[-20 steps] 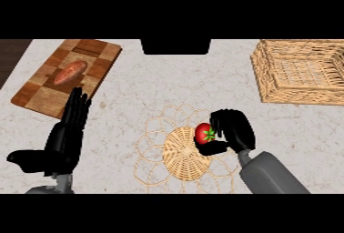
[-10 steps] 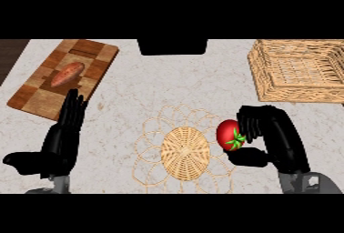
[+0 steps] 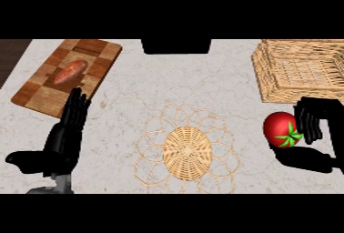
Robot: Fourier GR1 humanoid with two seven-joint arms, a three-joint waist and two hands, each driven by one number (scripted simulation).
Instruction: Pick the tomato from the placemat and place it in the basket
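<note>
A red tomato (image 3: 279, 129) with a green stalk sits in my right hand (image 3: 314, 132) at the right edge of the head view, fingers and thumb curled round it. It hangs above the counter, just below the near left corner of the woven basket (image 3: 301, 73) at the upper right. The round wicker placemat (image 3: 187, 150) lies in the middle with nothing on it. My left hand (image 3: 65, 135) rests open at the lower left, fingers straight and pointing up.
A checkered wooden cutting board (image 3: 66, 77) with a sweet potato (image 3: 70, 72) on it lies at the upper left. A dark object (image 3: 176, 46) sits at the counter's far edge, top centre. Marble counter surrounds the placemat.
My right hand has carried the tomato off the placemat, rightward and toward the basket. The left hand has stayed where it was.
</note>
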